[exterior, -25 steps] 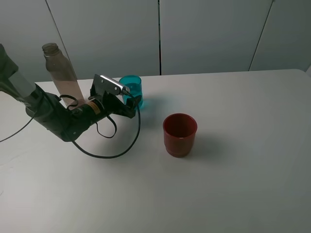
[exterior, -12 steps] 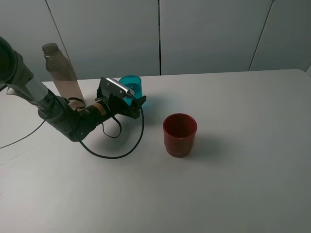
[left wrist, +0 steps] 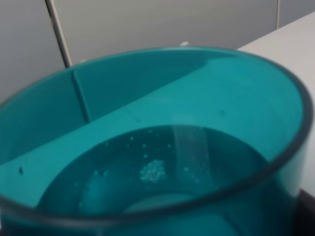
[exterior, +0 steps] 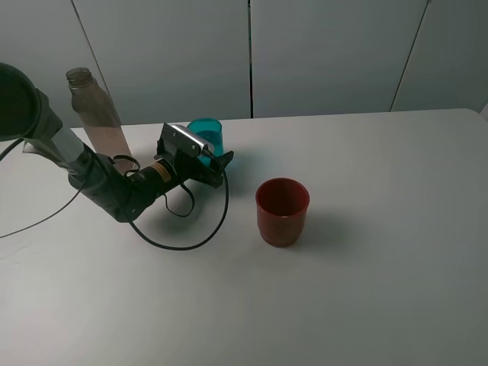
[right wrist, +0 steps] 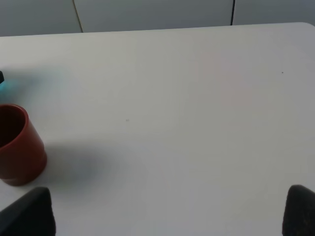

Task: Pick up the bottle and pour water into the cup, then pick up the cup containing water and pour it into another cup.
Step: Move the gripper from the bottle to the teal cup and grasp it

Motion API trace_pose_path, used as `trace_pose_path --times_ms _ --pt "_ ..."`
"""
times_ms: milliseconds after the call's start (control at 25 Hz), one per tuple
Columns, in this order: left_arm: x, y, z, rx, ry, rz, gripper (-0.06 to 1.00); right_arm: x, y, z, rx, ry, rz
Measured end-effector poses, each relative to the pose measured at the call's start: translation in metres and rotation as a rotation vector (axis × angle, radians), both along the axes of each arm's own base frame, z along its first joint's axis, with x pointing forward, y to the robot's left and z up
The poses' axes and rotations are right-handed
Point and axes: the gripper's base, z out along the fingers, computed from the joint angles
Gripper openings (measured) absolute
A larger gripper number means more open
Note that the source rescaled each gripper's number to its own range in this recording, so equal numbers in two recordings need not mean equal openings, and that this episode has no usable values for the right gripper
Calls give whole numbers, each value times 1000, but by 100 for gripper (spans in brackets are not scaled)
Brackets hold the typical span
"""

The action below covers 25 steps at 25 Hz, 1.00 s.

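Exterior high: L hand [exterior: 216, 161] spread open, flanking teal cup [exterior: 207, 134], which stands upright on tabletop [exterior: 366, 290], water inside, dead ahead of wrist. L arm is the near one. Target red cup [exterior: 282, 210] off to right, well apart.

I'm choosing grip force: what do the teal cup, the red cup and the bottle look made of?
Teal cup: probably translucent glossy plastic, since the wall seam behind shows through its side. Red cup: seemingly opaque plastic with a dull sheen and a stepped base. Bottle: likely clear brownish-tinted plastic, with the background visible through it.
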Motion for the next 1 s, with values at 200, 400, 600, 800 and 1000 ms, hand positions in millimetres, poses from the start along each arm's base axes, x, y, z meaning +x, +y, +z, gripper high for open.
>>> trace_pose_path --times_ms 200,400,600,800,1000 --pt "1 -2 -3 -11 -18 -12 94 0 0 0 6 0 -3" --pt "4 -3 1 -21 -41 -19 94 0 0 0 6 0 -3" --pt "7 -4 3 -26 -54 -21 94 0 0 0 6 0 -3" --pt "7 -4 3 -27 -55 -22 94 0 0 0 0 0 0" --pt "7 -4 3 -27 -55 -22 94 0 0 0 0 0 0"
